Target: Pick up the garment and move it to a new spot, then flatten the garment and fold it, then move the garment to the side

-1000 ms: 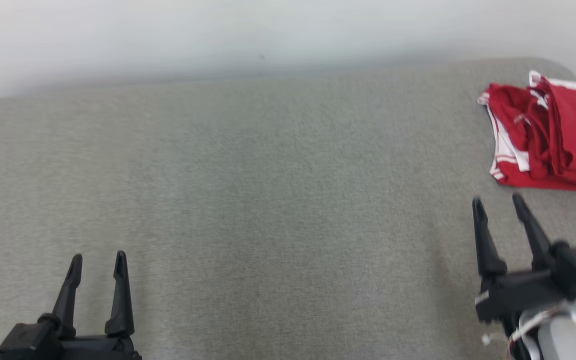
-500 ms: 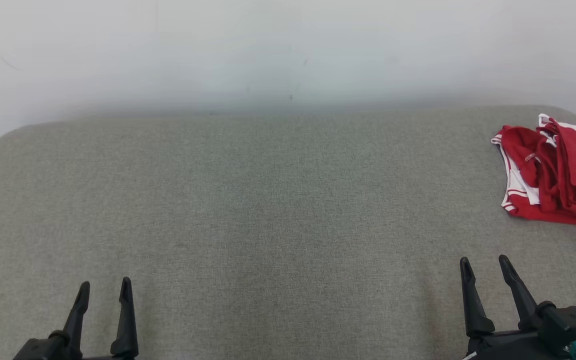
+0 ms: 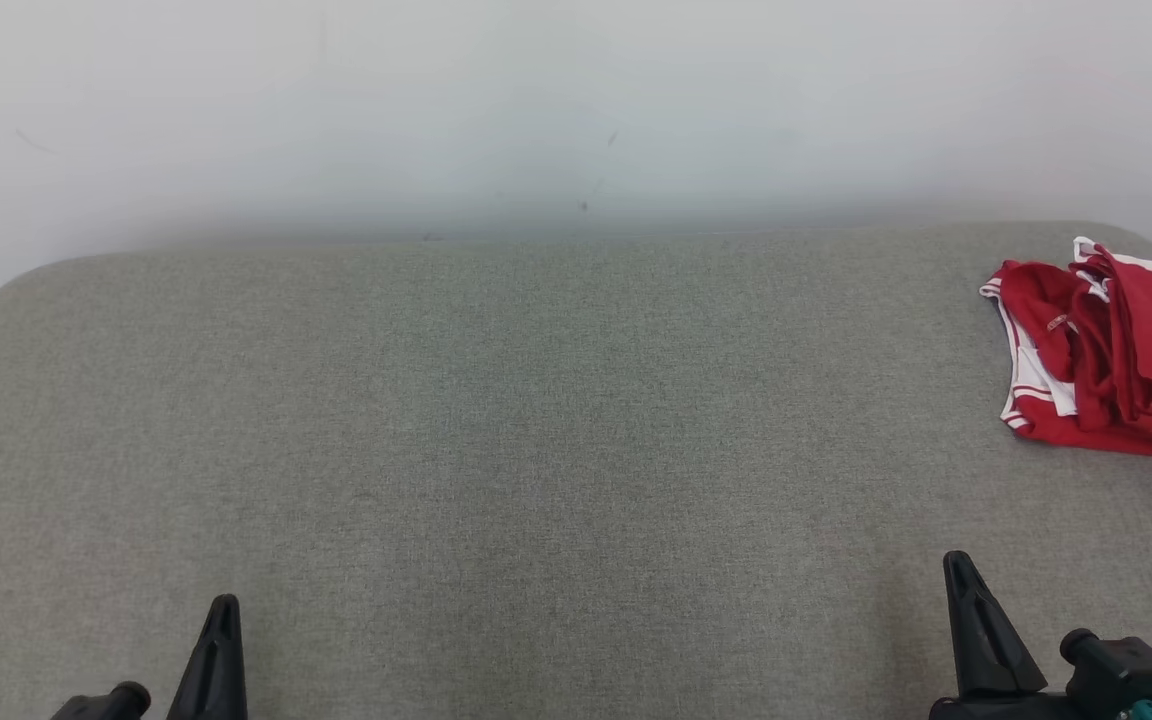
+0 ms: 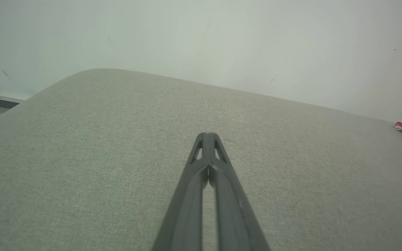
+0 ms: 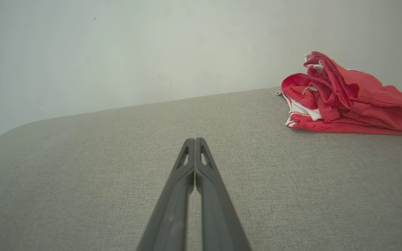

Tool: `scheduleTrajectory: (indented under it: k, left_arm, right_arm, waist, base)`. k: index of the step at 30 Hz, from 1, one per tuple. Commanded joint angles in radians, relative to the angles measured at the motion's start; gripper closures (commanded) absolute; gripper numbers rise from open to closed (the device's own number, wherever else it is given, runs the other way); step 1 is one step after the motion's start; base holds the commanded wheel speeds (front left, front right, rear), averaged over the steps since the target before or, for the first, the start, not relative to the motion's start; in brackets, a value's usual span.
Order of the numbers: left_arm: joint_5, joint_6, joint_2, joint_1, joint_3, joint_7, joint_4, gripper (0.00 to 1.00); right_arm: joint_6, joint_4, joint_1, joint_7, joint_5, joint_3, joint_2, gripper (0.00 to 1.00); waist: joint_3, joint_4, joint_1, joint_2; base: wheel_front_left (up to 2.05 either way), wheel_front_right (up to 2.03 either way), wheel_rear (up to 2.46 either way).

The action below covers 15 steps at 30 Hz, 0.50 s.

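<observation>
Grey fabric tabletop (image 3: 536,450): our left gripper (image 4: 207,137) and right gripper (image 5: 194,143) just pinched together, empty; folded red-and-white cloth garment (image 3: 1116,370) sits aside, so we're likely done.

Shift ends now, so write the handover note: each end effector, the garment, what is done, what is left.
Left end effector: shut, empty, over the grey fabric-covered surface.
Right end effector: shut, empty, over the same surface.
Red fabric garment with white trim: loose folded bundle at the surface's far right edge, touched by neither end effector.
Done, by its look: folded and set aside.
Left: probably nothing; the fold is rumpled, so check it.
</observation>
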Motion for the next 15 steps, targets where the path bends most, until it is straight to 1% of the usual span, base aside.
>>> scheduleTrajectory:
  k: [1,15]
  left_arm:
    - [-0.054,0.000,0.004,-0.022,0.008,0.014,-0.009,1.00]
    - [-0.312,0.000,0.004,-0.037,0.004,0.076,-0.013,1.00]
  right_arm:
    - [0.000,-0.014,-0.016,0.007,0.051,-0.005,0.000,1.00]
    - [0.000,0.002,-0.043,0.060,0.305,-0.025,0.006,1.00]
  waist:
    - [0.000,0.000,0.0000,-0.0001]
    - [-0.002,-0.003,0.0000,-0.0001]
  base:
    - [0.00,0.00,0.00]
    - [0.00,0.00,0.00]
